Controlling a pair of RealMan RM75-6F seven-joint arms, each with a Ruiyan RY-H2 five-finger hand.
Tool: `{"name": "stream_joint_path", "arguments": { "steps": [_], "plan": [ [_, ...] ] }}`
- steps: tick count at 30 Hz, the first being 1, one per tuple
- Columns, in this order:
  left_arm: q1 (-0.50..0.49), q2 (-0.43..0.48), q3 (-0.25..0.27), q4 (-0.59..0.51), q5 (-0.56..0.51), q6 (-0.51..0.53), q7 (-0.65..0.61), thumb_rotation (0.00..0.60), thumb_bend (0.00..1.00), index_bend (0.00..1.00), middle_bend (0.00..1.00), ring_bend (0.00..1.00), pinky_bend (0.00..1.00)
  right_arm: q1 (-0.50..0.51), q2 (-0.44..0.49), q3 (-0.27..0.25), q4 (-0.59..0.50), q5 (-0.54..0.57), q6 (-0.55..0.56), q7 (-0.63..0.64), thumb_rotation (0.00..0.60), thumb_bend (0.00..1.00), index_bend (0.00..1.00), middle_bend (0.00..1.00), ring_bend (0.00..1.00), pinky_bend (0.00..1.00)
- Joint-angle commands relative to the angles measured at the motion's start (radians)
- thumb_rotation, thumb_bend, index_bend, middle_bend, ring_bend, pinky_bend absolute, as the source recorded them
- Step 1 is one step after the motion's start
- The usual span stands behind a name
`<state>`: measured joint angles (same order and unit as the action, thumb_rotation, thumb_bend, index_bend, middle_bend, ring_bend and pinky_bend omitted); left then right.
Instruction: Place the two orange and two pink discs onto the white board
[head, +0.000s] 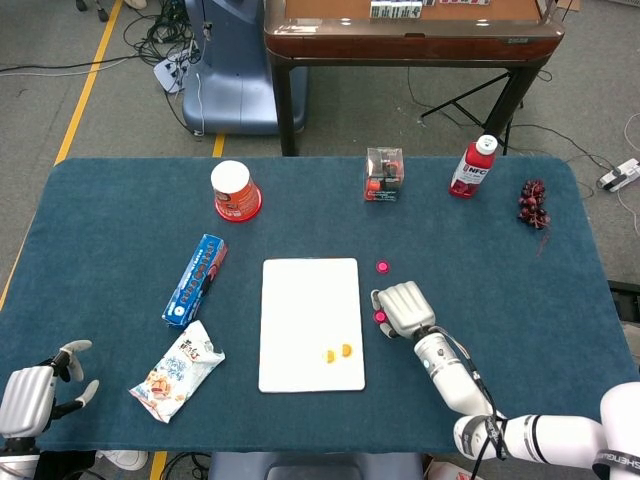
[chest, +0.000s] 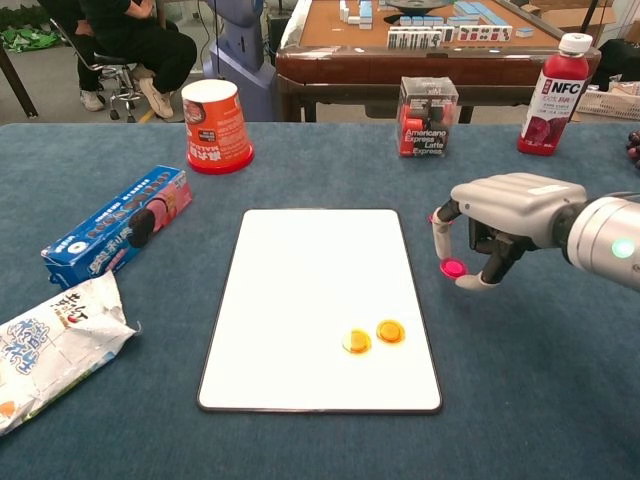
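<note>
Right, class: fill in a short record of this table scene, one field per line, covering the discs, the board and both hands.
board: white board, flat on table
orange discs: two orange discs, both on the board
held disc: pink disc pinched by the right hand, beside the board
other pink disc: second pink disc, on the cloth, off the board
left hand: left hand at near table edge, holding nothing

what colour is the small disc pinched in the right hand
Pink; the small round disc in the right hand shows best in the chest view.
</note>
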<state>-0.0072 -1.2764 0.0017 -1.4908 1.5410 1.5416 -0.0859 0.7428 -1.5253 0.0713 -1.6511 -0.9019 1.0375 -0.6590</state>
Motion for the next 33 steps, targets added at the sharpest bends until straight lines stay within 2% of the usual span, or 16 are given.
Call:
{"name": "stream_joint_path", "arguments": {
  "steps": [1,8,16,24,30,33],
  "plan": [
    [-0.002,0.001,-0.001,-0.003,0.002,0.0,0.004,0.6,0.27,0.35,0.6,0.58,0.82,0.008,0.009,0.01,-0.028,-0.017,0.01,-0.01,0.6,0.28,0.51,1.0,1.0,1.0],
    [-0.005,0.004,-0.002,-0.008,0.001,-0.002,0.006,0.6,0.27,0.35,0.6,0.58,0.82,0.057,-0.025,0.058,-0.01,0.035,-0.013,-0.045,0.6,0.27,0.51,1.0,1.0,1.0],
    [-0.007,0.004,-0.003,-0.003,0.001,-0.005,0.003,0.6,0.27,0.35,0.6,0.58,0.82,0.145,-0.104,0.123,0.086,0.16,-0.061,-0.09,0.6,0.28,0.51,1.0,1.0,1.0],
    [-0.006,0.008,-0.004,0.0,-0.001,-0.002,-0.005,0.6,0.27,0.35,0.6,0.58,0.82,0.211,-0.159,0.158,0.165,0.242,-0.086,-0.11,0.6,0.27,0.51,1.0,1.0,1.0],
    [-0.002,0.005,-0.001,0.008,-0.003,-0.002,-0.01,0.6,0.27,0.35,0.6,0.58,0.82,0.234,-0.182,0.152,0.183,0.26,-0.087,-0.112,0.6,0.16,0.5,1.0,1.0,1.0],
    [-0.001,0.005,-0.001,0.01,-0.004,-0.001,-0.013,0.6,0.27,0.35,0.6,0.58,0.82,0.239,-0.187,0.147,0.188,0.263,-0.085,-0.108,0.6,0.1,0.47,1.0,1.0,1.0]
  ]
}}
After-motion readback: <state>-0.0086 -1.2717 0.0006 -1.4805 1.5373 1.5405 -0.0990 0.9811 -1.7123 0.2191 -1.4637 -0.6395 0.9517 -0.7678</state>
